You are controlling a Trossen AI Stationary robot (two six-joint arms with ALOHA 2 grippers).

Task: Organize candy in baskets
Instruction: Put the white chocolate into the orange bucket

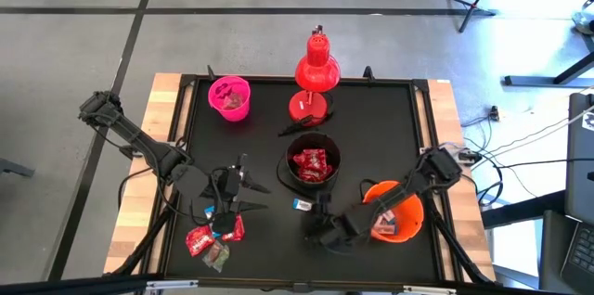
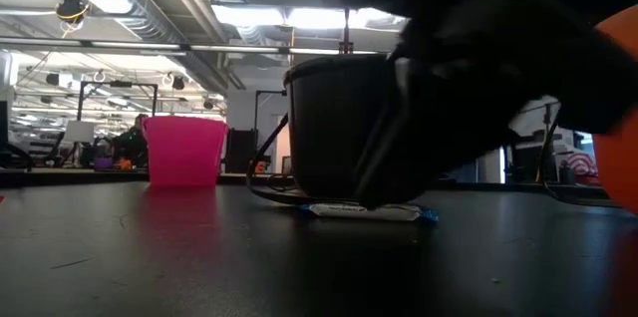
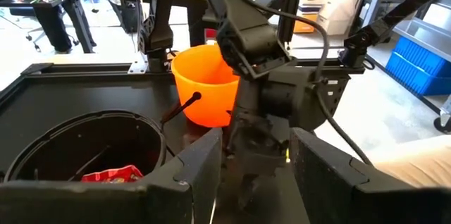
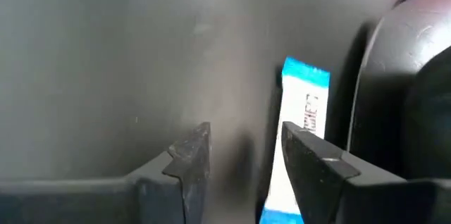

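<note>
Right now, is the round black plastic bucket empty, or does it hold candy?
Not empty. The round black plastic bucket holds shiny red wrapped sweets, seen from above.

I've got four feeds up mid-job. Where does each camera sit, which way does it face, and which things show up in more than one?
High: overhead, straight down; both arms, pink basket, black basket, orange basket.
Low: table height, level across; right arm looms over the white-and-blue candy.
Left wrist: past left gripper toward the right arm, orange basket behind.
Right wrist: down past right gripper, open, beside that candy.
Shared: the candy, black basket.
</note>
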